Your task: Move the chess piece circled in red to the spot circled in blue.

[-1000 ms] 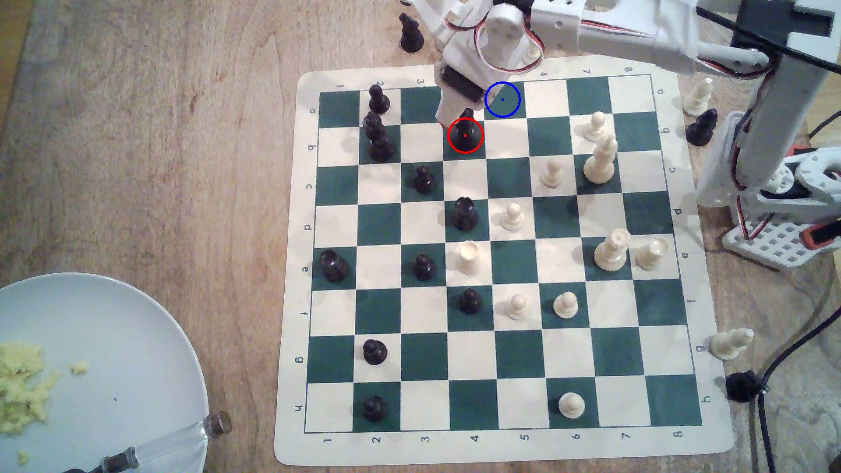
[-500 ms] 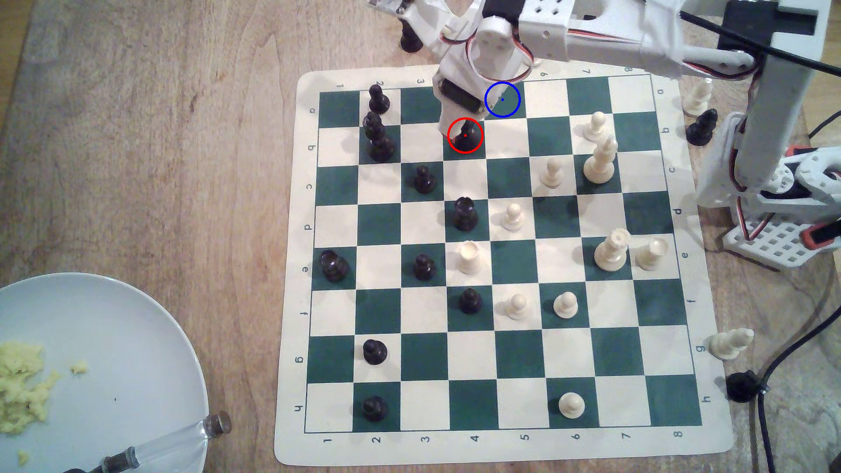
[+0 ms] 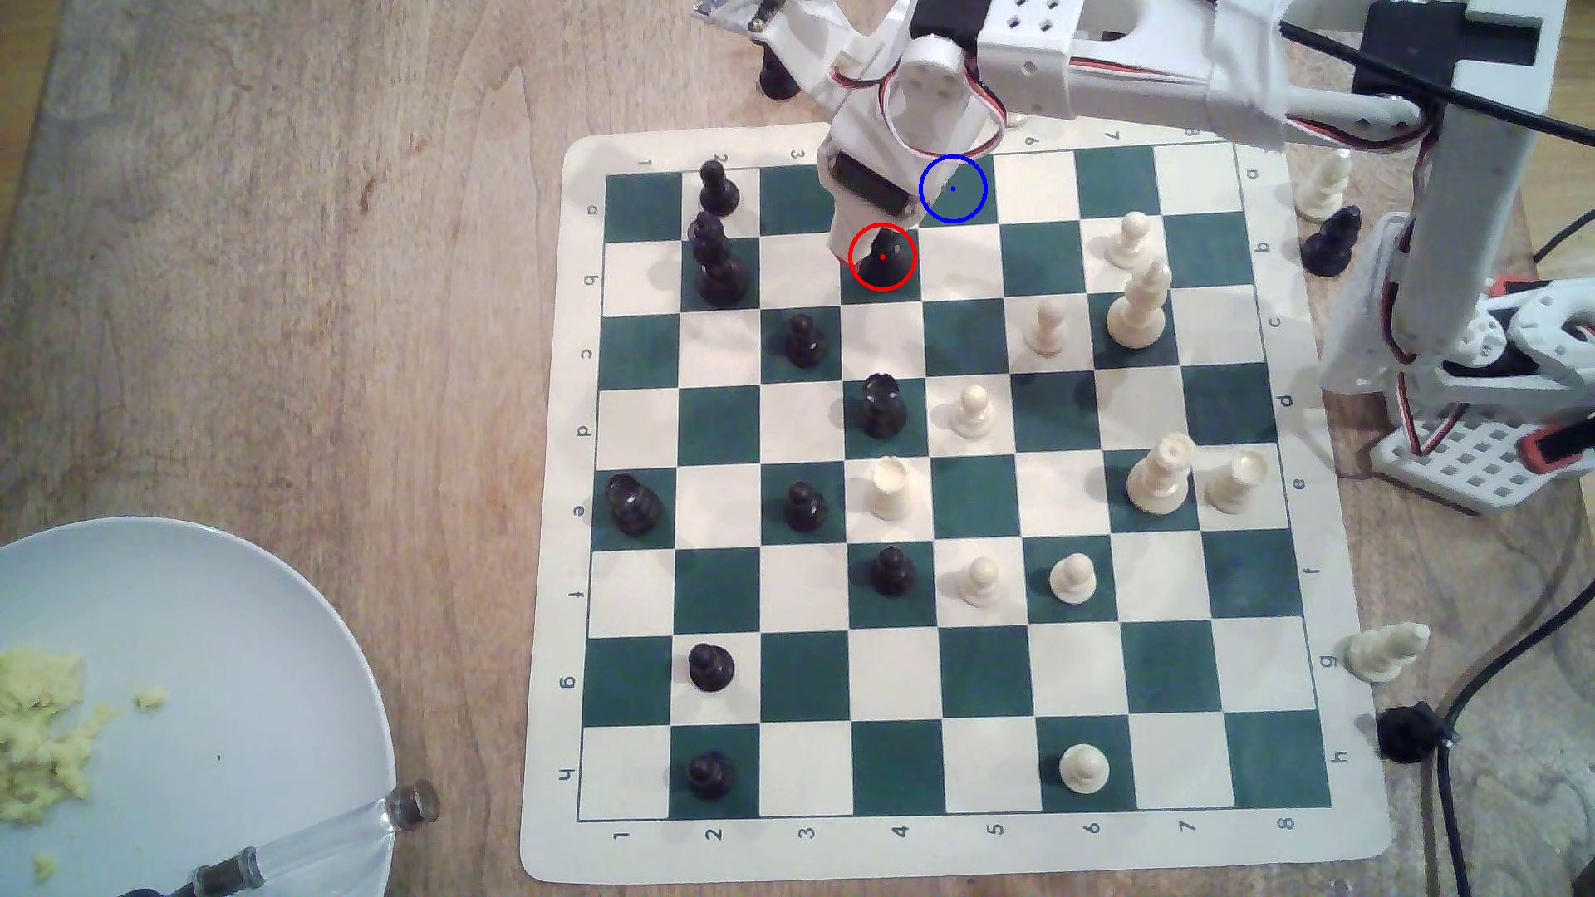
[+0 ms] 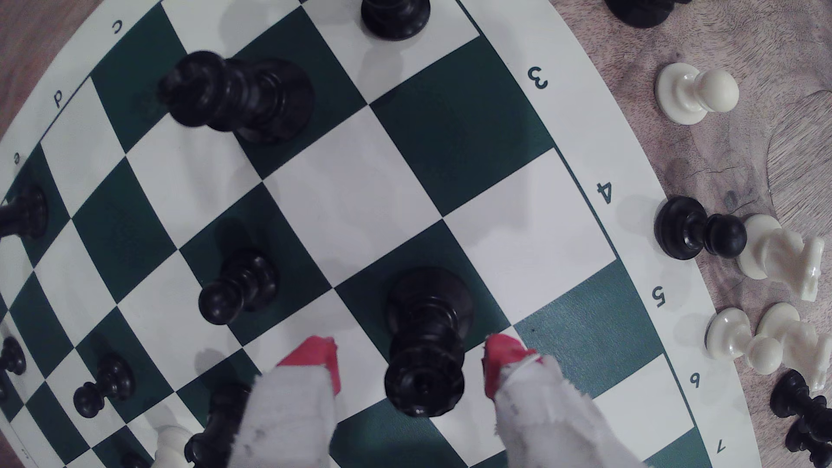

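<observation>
The pincer (image 4: pixel 412 360) is seen open, its red-tipped fingers (image 4: pixel 315 355) standing on either side of the black piece (image 4: pixel 425 342) with a gap left on each side. The piece is standing upright on its green square inside the red ring, diagonally next to the blue-ringed square (image 3: pixel 953 189). It is judged light, stiff and smooth, so the slim neck under the crown is probably the best hold.

The chess mat (image 3: pixel 552 483) has numbers and letters on its pale border. In the exterior view, 1 to 8 run along the near edge and a to h (some upside down) run down both sides. In the wrist view, 3, 4, 5, 6, 7 can be read.
</observation>
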Controlling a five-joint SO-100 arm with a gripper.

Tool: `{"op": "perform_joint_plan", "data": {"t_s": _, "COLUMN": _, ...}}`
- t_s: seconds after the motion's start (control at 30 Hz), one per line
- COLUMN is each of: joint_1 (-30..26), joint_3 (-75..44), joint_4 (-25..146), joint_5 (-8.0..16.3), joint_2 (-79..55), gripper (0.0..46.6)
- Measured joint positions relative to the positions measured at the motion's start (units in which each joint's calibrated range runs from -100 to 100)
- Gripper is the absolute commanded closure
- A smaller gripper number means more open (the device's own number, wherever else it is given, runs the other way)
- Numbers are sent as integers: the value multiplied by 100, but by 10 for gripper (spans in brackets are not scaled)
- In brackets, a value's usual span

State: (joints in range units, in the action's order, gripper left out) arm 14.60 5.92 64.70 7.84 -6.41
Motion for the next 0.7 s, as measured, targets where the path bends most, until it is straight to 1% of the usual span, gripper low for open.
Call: {"op": "perform_joint_plan", "data": {"t_s": 0.7, "joint_1": -66, "joint_3": 0, "joint_4": 0, "joint_5": 0, "joint_2": -142, "gripper": 302}}
